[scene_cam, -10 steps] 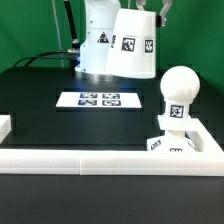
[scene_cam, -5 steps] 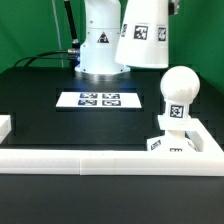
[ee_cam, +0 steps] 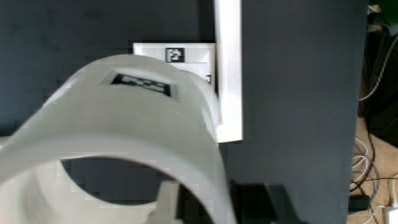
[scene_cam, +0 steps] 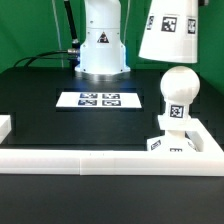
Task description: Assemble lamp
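The lamp shade (scene_cam: 170, 35), a white truncated cone with square tags, hangs tilted in the air at the top of the exterior view's right, just above the bulb. The ball-topped bulb (scene_cam: 179, 92) stands upright on the blocky square base (scene_cam: 170, 143) in the front corner on the exterior view's right. In the wrist view the shade (ee_cam: 125, 130) fills the foreground and my gripper (ee_cam: 228, 205) is shut on its wall; one dark finger (ee_cam: 270, 205) shows. A white tagged part (ee_cam: 175, 60) of the bulb-and-base stack shows beyond the shade. In the exterior view only a dark fingertip of the gripper shows, at the top edge on the right.
The marker board (scene_cam: 97, 99) lies flat on the black table in the middle. Long white rim bars run along the front (scene_cam: 80, 158) and the exterior view's right side (scene_cam: 212, 138). The arm's white pedestal (scene_cam: 100, 45) stands at the back.
The shade has moved toward the exterior view's right and slightly up, from beside the pedestal to above the bulb. The bulb and base have not moved.
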You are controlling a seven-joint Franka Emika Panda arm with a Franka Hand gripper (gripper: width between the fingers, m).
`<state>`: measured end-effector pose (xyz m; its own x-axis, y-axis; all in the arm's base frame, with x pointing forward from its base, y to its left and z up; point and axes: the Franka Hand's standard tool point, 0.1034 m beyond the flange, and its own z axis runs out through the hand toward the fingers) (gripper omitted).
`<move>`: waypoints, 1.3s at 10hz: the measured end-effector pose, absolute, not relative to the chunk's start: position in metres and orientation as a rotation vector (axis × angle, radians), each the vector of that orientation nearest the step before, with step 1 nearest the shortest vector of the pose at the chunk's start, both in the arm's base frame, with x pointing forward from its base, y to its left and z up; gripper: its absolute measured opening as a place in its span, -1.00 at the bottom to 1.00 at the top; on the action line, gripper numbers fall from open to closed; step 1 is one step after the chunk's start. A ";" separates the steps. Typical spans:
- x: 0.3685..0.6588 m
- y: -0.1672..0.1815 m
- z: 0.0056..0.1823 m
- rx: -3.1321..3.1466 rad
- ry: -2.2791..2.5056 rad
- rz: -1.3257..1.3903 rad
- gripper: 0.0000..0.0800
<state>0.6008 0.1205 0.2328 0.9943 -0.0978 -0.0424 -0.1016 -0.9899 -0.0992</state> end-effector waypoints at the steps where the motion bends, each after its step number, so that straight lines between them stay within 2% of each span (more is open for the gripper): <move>1: 0.600 0.123 0.229 -3.037 0.147 0.065 -0.89; 3: 0.599 0.126 0.221 -3.039 0.142 0.065 -0.89; 6: 0.594 0.132 0.197 -3.047 0.129 0.068 -0.89; 13: 0.593 0.133 0.160 -3.061 0.128 0.089 -0.89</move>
<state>0.5927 0.1330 0.1598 0.9948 -0.0814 -0.0613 -0.0858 -0.9936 -0.0735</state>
